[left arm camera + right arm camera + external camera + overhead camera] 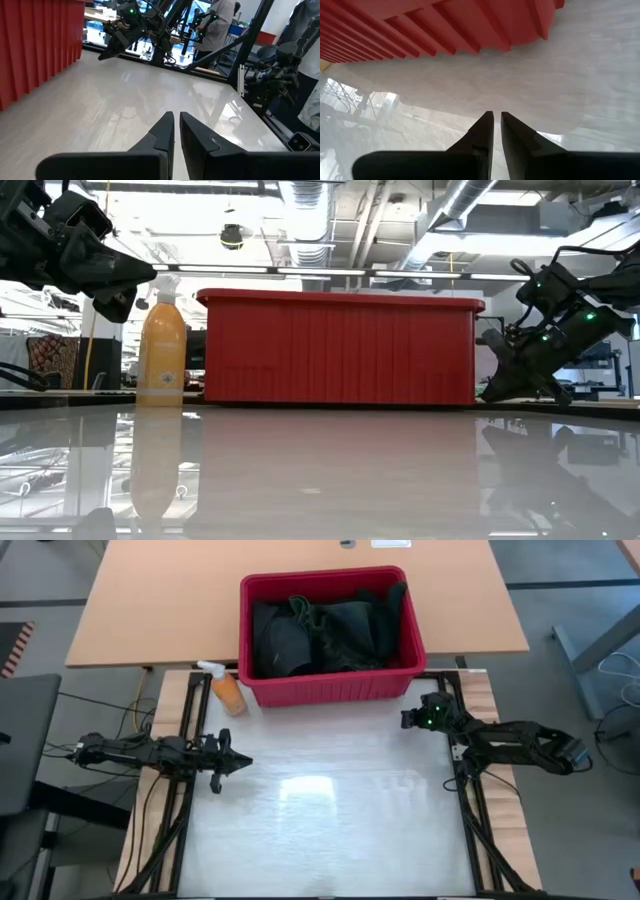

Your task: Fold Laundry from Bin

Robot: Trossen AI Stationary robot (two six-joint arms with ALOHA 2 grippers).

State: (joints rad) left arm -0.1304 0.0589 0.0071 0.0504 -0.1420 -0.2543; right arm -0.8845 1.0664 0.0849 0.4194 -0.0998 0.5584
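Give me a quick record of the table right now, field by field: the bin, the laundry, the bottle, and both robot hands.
bin: red bin at the far middle of the table
laundry: dark laundry all piled inside the bin, none on the table
bottle: orange spray bottle upright beside the bin's left corner
left hand: left hand shut, empty, over the table's left side
right hand: right hand shut, empty, near the bin's right corner

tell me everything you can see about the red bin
The red bin is a large rectangular plastic basket with vertically ribbed walls and a thick rim. It stands upright at the far edge of the glossy white work surface, between the two arms. Dark laundry, black and dark green, is heaped inside, below the rim. An orange spray bottle stands close beside its left front corner. Neither gripper touches it.
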